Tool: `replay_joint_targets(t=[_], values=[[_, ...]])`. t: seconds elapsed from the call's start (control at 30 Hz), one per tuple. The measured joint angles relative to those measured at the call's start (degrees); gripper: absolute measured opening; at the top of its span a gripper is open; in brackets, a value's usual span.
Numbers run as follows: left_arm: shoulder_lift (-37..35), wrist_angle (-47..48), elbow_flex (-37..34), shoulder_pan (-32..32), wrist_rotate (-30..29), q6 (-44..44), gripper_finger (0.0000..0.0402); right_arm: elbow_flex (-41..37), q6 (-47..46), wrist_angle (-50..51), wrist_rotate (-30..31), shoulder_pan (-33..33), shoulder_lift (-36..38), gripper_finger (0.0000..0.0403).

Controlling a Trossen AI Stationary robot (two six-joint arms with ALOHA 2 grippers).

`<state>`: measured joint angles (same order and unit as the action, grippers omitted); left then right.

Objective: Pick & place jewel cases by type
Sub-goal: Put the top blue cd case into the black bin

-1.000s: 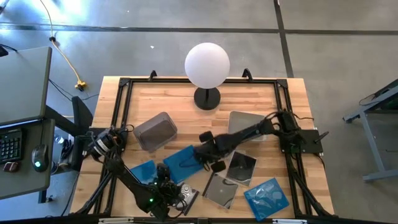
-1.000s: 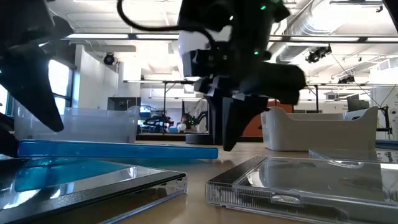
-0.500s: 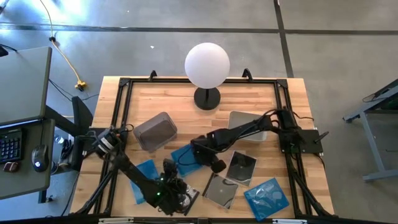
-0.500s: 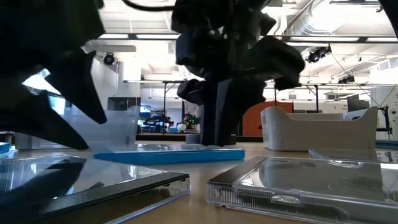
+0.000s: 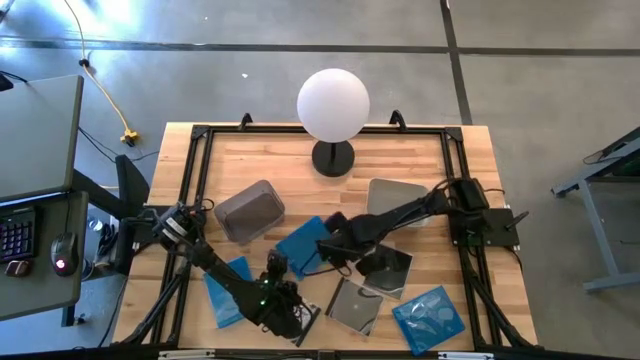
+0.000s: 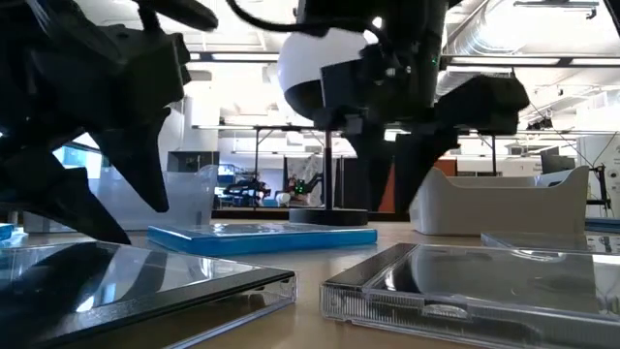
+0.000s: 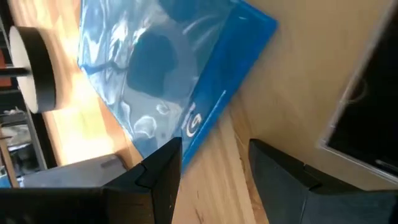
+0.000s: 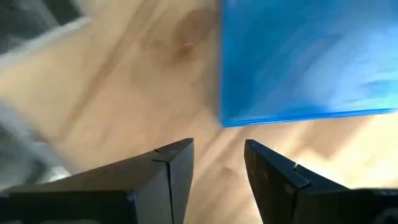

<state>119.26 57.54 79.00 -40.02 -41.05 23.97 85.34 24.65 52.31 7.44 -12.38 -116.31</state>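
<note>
the right claw point(image 5: 335, 250) hangs released, fingers apart, just beside a blue jewel case point(image 5: 303, 243) lying flat at the middle of the tabletop point(image 5: 400, 160). the left claw point(image 5: 283, 305) is released too, at the near edge, just right of another blue jewel case point(image 5: 226, 288).

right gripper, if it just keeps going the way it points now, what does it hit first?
Probably the blue jewel case in the middle of the table. In the right wrist view the right gripper has its fingers open over bare wood, and the case's near edge lies just ahead. How high the gripper sits is unclear.
</note>
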Motion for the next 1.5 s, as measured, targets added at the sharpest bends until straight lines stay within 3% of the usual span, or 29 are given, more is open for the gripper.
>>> replay_joint_targets(t=[0.07, 0.23, 0.53, 0.77, 1.03, 1.2, 1.5], values=[[0.01, 0.02, 0.00, 0.72, -0.46, -0.18, 0.0182, 0.00, 0.03, 0.24, -0.52, 1.78, 0.13, 0.0138], [0.00, -0.16, 0.00, 3.06, 0.26, -0.59, 0.0182, 0.00, 1.21, 0.20, 5.05, 8.66, -0.04, 0.0138], [-0.17, -0.51, 0.11, 5.09, 2.61, -3.18, 0.0182, 0.00, 5.63, -0.19, -5.47, 18.47, -2.04, 0.0105], [-0.17, -0.48, 0.07, 5.10, 2.57, -1.25, 0.0182, 0.08, 11.29, -7.41, -6.30, 16.21, -4.26, 0.0094], [-0.13, -0.42, 0.04, 5.12, 2.81, 0.78, 0.0182, 0.00, 11.64, -11.30, -2.67, 13.26, -4.35, 0.0153], [-0.11, -0.42, 0.02, 5.12, 2.81, 1.99, 0.0182, 0.02, 11.43, -11.46, -4.00, 13.44, -4.34, 0.0189], [-0.07, -0.46, 0.00, 5.12, 3.03, 3.52, 0.0182, 0.04, 11.42, -11.14, -4.84, 13.37, -4.35, 0.0189]])
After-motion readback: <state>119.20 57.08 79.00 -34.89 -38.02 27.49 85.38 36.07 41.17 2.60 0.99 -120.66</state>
